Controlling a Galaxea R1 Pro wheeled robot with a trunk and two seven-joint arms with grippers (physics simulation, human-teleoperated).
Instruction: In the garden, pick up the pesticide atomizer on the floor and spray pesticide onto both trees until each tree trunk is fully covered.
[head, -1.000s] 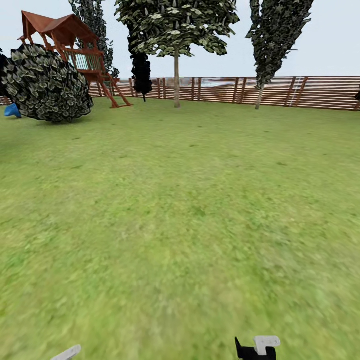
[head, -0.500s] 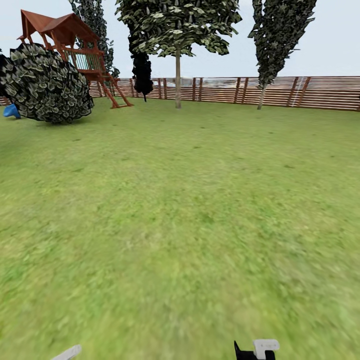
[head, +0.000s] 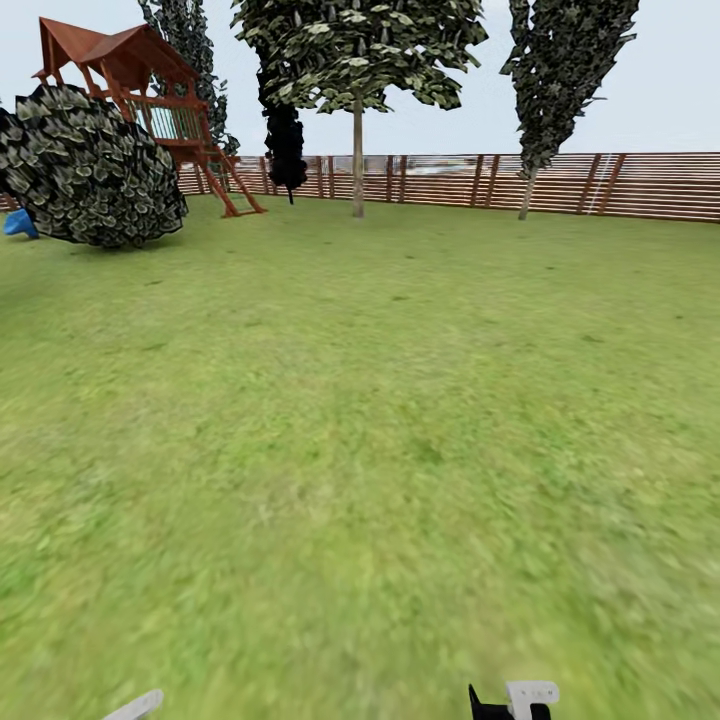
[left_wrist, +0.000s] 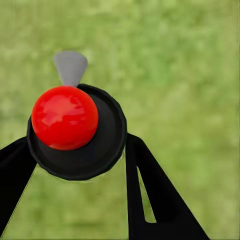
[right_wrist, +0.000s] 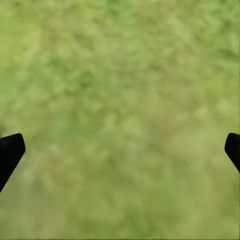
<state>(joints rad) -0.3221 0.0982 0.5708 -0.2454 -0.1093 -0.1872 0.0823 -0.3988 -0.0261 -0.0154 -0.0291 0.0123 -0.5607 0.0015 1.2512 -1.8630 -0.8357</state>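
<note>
In the left wrist view the pesticide atomizer (left_wrist: 97, 150) is a dark round body with a glossy red ball on it and a light grey trigger tip pointing away. My left gripper (left_wrist: 77, 141) is shut on it, one black finger on each side, above blurred grass. A grey tip (head: 135, 705) pokes in at the head view's bottom left edge. My right gripper (right_wrist: 120, 149) is open, its fingertips (right_wrist: 10, 150) far apart over bare grass. The task's trees and tree trunk are in the head view, near the fence.
The lawn (head: 360, 430) runs to a brown slatted fence (head: 640, 185). A wooden playhouse (head: 140, 80) and a round dark bush (head: 95, 170) stand at the far left. Two slim pale-trunked trees (head: 357, 150) (head: 527, 190) stand by the fence. A black and white arm part (head: 512, 700) shows at the bottom edge.
The whole head view has shifted a little, so the fence-line trees sit slightly further right. Both grippers keep their places at the bottom edge.
</note>
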